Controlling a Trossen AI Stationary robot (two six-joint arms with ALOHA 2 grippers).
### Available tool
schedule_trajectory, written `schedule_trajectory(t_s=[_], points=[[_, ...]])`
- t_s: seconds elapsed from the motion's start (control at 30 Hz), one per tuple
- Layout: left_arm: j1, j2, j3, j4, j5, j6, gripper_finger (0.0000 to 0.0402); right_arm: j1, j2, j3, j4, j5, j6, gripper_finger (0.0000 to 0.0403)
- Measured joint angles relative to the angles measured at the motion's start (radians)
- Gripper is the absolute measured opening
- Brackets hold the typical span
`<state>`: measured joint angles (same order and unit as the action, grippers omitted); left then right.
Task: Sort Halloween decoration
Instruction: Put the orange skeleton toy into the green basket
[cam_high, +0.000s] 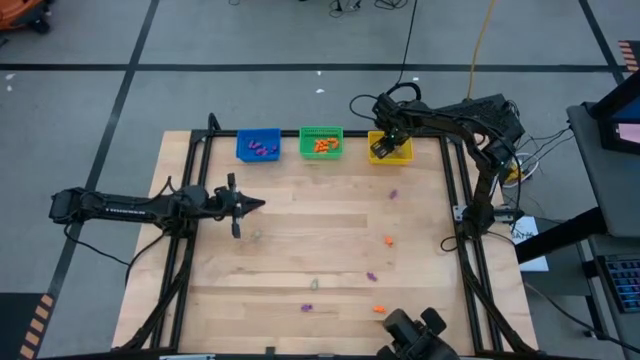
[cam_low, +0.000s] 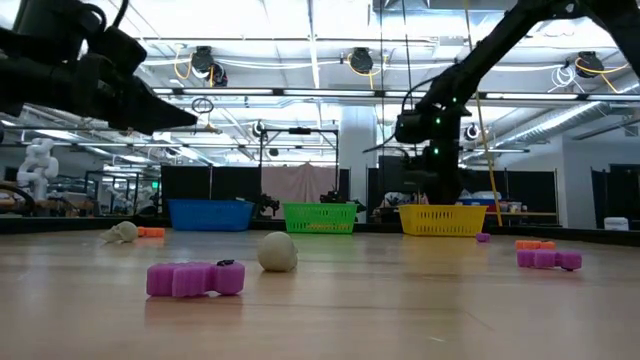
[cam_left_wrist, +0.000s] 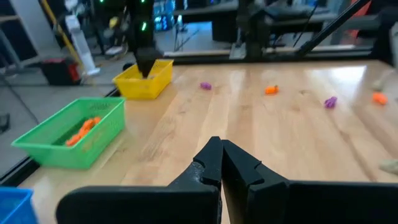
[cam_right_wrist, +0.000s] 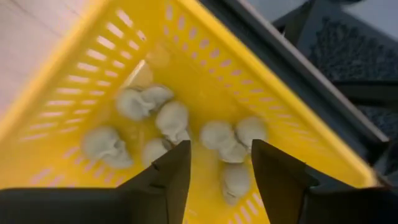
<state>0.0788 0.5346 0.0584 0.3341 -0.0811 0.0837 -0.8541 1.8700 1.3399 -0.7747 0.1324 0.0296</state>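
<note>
My right gripper (cam_right_wrist: 219, 163) spread, empty, above yellow slotted plastic bin (cam_right_wrist: 74, 68); pale skull trinkets (cam_right_wrist: 171, 119) beneath. Risk: fingers snagging rim, tipping bin.

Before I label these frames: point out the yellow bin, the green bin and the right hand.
yellow bin (cam_high: 401, 153), high view, front rim.
green bin (cam_high: 321, 131), high view, back rim.
right hand (cam_right_wrist: 219, 163), right wrist view, gap between fingertips.

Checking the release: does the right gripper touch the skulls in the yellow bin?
Apart. The right wrist view shows the open right gripper above the skulls, nothing between its fingers.
</note>
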Motion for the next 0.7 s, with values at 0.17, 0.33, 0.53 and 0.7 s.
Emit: schedule_trajectory(t_s=[0.17, 0.33, 0.53, 0.7], points=[[0.000, 0.000, 0.057, -0.100, -0.011, -0.032, 0.0008, 0.030, -0.085, 0.000, 0.015, 0.005, -0.031, 0.0142], [0.000, 0.005, 0.115, -0.224, -0.026, -0.078, 0.0008, 0.079, -0.198, -0.053, 0.143, 0.001, -0.052, 0.0068], [-0.001, 0.058, 0.199, -0.419, -0.075, -0.116, 0.0008, 0.187, -0.348, -0.262, 0.406, -0.003, -0.065, 0.0010], [0.000, 0.152, 0.300, -0.589, -0.126, -0.140, 0.0008, 0.305, -0.474, -0.464, 0.665, -0.002, -0.026, 0.0007]])
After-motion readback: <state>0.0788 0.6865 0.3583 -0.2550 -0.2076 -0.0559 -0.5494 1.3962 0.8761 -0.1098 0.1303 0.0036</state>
